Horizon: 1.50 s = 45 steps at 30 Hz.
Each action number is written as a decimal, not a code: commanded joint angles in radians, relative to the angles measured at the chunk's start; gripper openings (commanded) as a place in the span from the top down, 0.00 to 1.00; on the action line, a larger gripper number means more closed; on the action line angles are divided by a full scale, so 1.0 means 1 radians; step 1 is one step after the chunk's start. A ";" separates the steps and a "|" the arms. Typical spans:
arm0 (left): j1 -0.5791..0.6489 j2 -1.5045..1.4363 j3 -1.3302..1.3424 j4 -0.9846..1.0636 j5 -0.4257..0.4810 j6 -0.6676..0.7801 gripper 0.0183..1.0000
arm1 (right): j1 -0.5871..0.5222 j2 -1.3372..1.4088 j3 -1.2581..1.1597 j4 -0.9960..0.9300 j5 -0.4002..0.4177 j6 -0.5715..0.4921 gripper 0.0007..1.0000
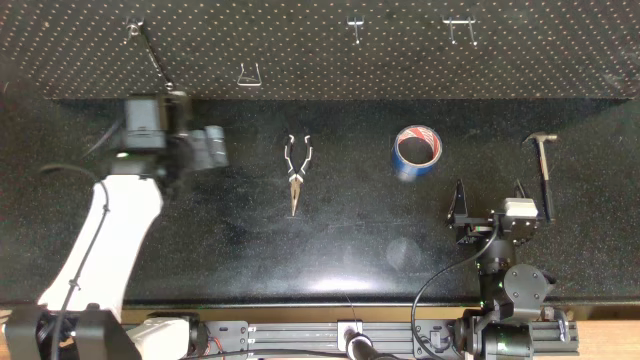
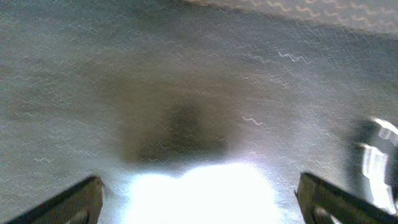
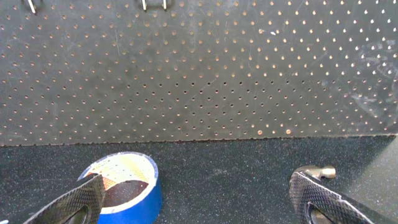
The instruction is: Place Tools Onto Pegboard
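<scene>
A pegboard point(image 1: 400, 60) stands along the back of the black table. A thin dark tool point(image 1: 152, 58) hangs slanted from a hook at its upper left. My left gripper point(image 1: 176, 100) is right below that tool's lower end; in the left wrist view the gripper point(image 2: 199, 202) is open with nothing between the fingers, over a blurred surface. Pliers point(image 1: 297, 168) lie mid-table. A blue tape roll point(image 1: 415, 150) point(image 3: 124, 186) and a hammer point(image 1: 543, 158) point(image 3: 314, 171) lie at the right. My right gripper point(image 1: 487, 197) point(image 3: 199, 202) stands open, raised, between tape and hammer.
Bare hooks stick out of the pegboard: a wire loop point(image 1: 249, 76) above the pliers, a peg point(image 1: 355, 25) and a double peg point(image 1: 459, 30) farther right. My left gripper shows blurred.
</scene>
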 commanded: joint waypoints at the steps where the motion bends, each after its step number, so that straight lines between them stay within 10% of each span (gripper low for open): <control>1: -0.428 0.033 0.066 -0.127 -0.032 -0.362 0.01 | 0.007 -0.007 -0.004 -0.002 0.002 0.000 0.02; 5: -0.520 0.339 0.536 -0.586 -0.046 -0.421 0.01 | 0.007 -0.007 -0.004 -0.002 0.002 0.001 0.02; 40: -0.423 0.693 0.576 -0.352 0.044 -0.310 0.00 | 0.007 -0.007 -0.004 -0.002 0.002 0.000 0.02; 45: -0.423 0.693 0.576 -0.352 0.048 -0.310 0.18 | 0.007 -0.007 -0.004 -0.002 0.002 0.000 0.02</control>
